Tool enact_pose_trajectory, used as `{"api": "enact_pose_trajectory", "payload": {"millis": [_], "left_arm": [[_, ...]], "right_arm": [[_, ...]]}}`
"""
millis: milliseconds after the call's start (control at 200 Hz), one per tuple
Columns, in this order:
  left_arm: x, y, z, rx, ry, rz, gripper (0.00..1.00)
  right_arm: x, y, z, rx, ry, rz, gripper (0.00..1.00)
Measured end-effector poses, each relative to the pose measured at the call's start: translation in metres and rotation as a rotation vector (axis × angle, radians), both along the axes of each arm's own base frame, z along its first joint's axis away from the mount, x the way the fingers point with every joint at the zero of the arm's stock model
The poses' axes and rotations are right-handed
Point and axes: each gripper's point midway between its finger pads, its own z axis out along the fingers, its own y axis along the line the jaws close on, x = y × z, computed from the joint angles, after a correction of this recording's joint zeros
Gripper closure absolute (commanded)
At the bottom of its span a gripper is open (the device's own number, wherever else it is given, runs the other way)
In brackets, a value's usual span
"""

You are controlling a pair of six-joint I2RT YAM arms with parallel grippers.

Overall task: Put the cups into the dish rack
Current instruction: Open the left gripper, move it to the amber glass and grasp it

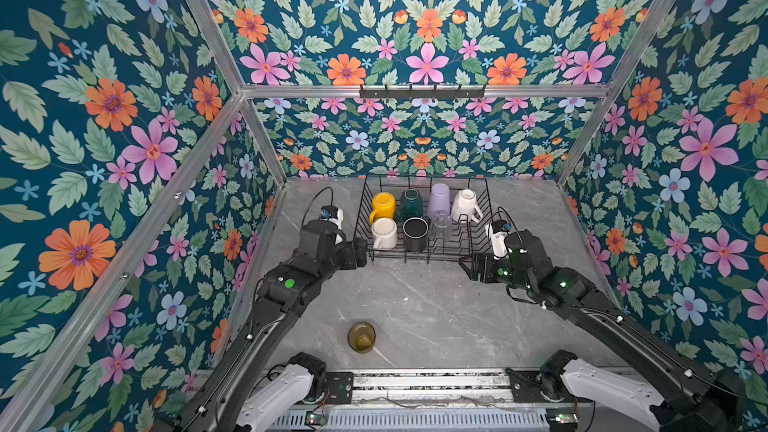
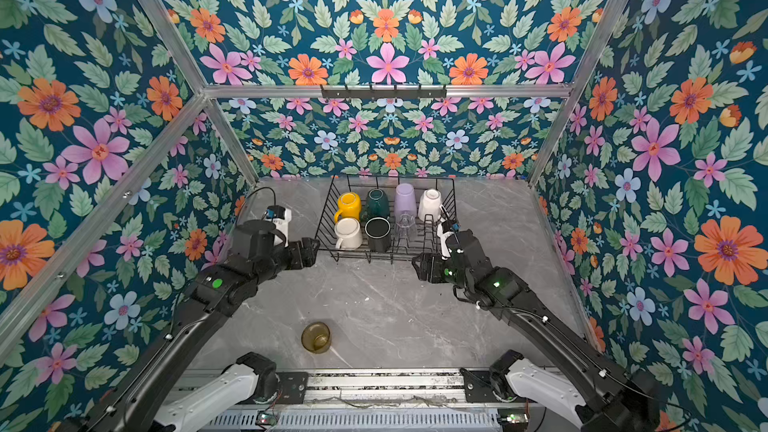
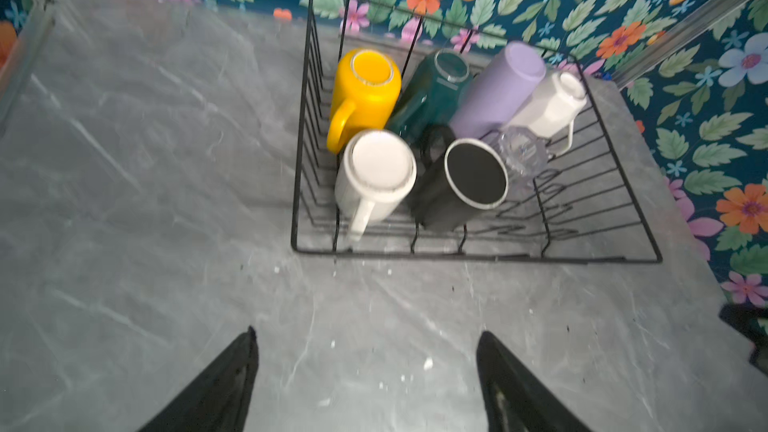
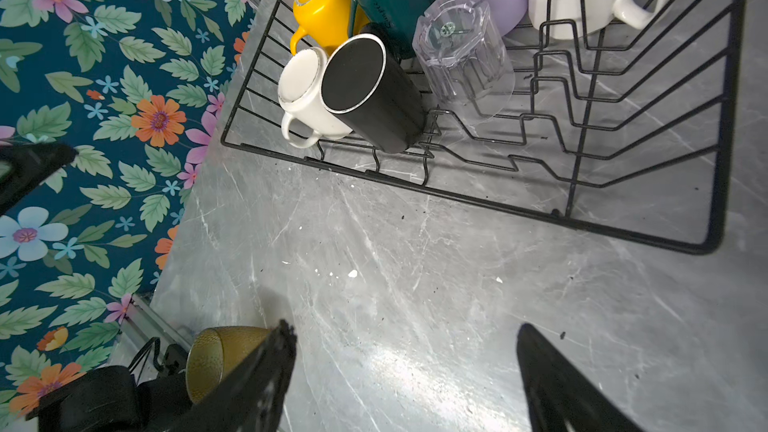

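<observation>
The black wire dish rack (image 1: 360,218) stands at the back of the table. Inside it, upside down, are a yellow mug (image 1: 383,204), a teal one (image 1: 411,201), a lilac tumbler (image 1: 439,198), a white mug (image 1: 464,203), a cream mug (image 1: 384,232), a black mug (image 1: 415,234) and a clear glass (image 1: 441,222). An olive-amber glass (image 1: 361,337) lies alone on the table near the front edge. My left gripper (image 3: 365,332) hovers open and empty before the rack's front left corner. By the front right corner, my right gripper (image 4: 405,326) is open and empty too.
A black hook rail (image 1: 422,92) hangs on the back wall above the rack. Flowered walls close in the grey marble table (image 1: 415,305) on three sides. The rack's right part holds bare upright dividers (image 4: 582,76).
</observation>
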Motion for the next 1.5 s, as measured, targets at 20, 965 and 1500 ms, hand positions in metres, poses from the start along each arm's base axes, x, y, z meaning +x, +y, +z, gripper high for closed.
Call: {"api": "enact_pose_trajectory", "payload": {"millis": [20, 965, 1500], "left_arm": [[-0.005, 0.001, -0.003, -0.003, 0.020, 0.001, 0.24], [-0.143, 0.012, -0.138, 0.273, 0.651, -0.131, 0.38], [-0.146, 0.009, -0.173, 0.302, 0.726, -0.120, 0.64]], "right_arm": [[0.001, 0.001, 0.000, -0.003, 0.000, 0.002, 0.16], [0.009, 0.014, 0.000, 0.026, -0.020, 0.040, 0.16], [0.005, 0.012, 0.003, 0.034, -0.030, 0.042, 0.16]]}}
